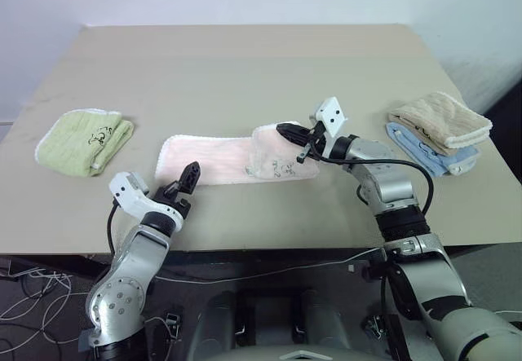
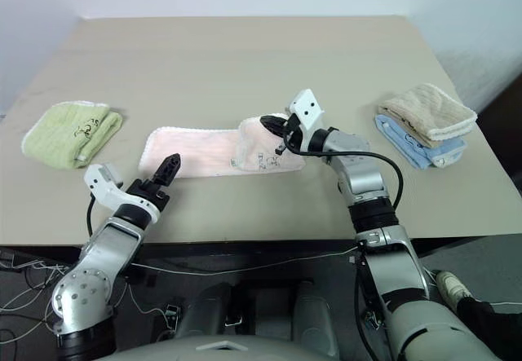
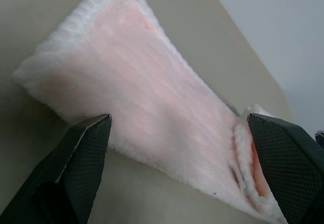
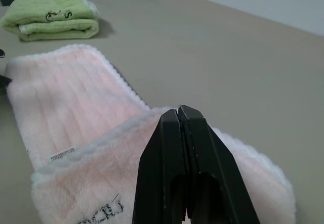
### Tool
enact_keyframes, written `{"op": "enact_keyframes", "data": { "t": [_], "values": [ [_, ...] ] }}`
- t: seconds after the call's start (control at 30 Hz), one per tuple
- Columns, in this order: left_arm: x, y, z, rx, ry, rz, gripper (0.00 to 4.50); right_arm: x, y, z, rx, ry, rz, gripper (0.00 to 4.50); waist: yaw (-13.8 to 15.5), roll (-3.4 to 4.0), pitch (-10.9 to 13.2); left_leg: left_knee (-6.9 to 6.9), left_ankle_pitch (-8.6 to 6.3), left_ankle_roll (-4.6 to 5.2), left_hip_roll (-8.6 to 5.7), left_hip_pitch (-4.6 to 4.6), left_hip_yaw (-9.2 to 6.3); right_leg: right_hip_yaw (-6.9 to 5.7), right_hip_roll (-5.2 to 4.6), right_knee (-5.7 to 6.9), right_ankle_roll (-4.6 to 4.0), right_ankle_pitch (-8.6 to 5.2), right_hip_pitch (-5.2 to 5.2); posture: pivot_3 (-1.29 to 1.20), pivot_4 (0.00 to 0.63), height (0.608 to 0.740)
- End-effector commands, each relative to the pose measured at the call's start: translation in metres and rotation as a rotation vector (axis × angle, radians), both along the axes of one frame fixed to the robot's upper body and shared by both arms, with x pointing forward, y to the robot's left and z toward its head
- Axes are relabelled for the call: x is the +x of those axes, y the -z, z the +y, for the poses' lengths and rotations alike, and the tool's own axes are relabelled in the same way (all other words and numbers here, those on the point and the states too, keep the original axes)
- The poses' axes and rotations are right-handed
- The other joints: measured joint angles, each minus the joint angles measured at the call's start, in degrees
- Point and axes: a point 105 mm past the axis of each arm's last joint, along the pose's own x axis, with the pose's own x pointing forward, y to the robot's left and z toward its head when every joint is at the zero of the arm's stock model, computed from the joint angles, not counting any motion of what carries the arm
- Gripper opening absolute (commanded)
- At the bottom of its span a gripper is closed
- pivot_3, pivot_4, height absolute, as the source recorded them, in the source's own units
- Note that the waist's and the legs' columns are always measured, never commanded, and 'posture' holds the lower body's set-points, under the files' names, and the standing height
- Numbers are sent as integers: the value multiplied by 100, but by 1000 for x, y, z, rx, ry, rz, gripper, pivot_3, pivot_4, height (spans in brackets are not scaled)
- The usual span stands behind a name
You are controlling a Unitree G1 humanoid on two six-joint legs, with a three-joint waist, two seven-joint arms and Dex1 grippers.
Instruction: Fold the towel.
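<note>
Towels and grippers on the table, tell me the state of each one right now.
Pink towel: partly folded, right end lifted over itself.
Right gripper: shut, at the towel's raised fold.
Left gripper: open, at the towel's near edge.
Green towel: folded, lying apart.
Tan towel: folded, stacked on blue towel.

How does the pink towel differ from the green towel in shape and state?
The pink towel lies long and mostly flat, one end folded over; the green towel is a compact folded bundle. The pink one is larger and lies between the arms; the green one sits apart. Both are terry cloth.
</note>
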Motion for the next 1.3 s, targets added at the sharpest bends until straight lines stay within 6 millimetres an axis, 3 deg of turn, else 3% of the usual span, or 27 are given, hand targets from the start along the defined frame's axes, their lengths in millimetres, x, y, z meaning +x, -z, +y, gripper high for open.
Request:
{"op": "enact_keyframes", "data": {
  "t": [0.03, 0.13, 0.3, 0.4, 0.6, 0.83, 1.27, 1.3],
  "values": [
    [1, -10, -1, -26, 10, -34, 4500, -5, -16, -4, 25, 6, -57, 49, 3, 0, 0, 0, 0, -1, 1, 0, 0, 0, 0, 0, 0, 0, 0, 0, 150, 740],
    [2, -7, 3, -71, -23, -12, 4500, -6, -16, -6, 22, 14, -57, 49, 4, 0, 0, 0, 0, -1, 0, 0, 0, 0, -1, -1, -1, 0, 0, 0, 150, 740],
    [2, 3, 23, -357, -222, 63, 4500, -4, -18, -10, 19, 25, -58, 49, 4, -2, 1, 0, -1, 1, 2, 0, -2, 2, -3, -3, -1, 0, 1, 0, 150, 740],
    [0, 11, 37, -374, -311, 101, 4500, -3, -18, -9, 15, 22, -57, 49, 4, -2, 0, 0, -9, 15, 3, 0, -1, 2, -2, -3, -3, -2, 1, 0, 150, 740],
    [1, 6, 46, -383, -342, 81, 4500, -3, -15, -5, 10, 10, -53, 49, 3, -1, 0, 0, -9, 17, 2, 0, 0, 1, 3, -3, -6, -3, 1, 0, 150, 740],
    [12, 11, 47, -409, -333, 137, 4500, -4, -19, -2, 13, 3, -60, 49, 17, -1, 0, 0, -7, 16, 1, 1, -1, 0, 4, -3, -4, -2, 4, 0, 150, 740],
    [22, 3, 30, -417, -216, 115, 37, -6, -20, -11, 18, 35, -63, 0, 17, -2, 1, 1, 1, 1, 0, 1, -1, -1, 4, -3, -1, -1, 5, 0, 150, 740],
    [22, 2, 30, -416, -214, 108, 37, -7, -19, -11, 19, 37, -63, 0, 18, -2, 1, 1, 1, 1, 0, 1, -1, -1, 4, -4, -1, -1, 5, 0, 150, 740]
  ]
}}
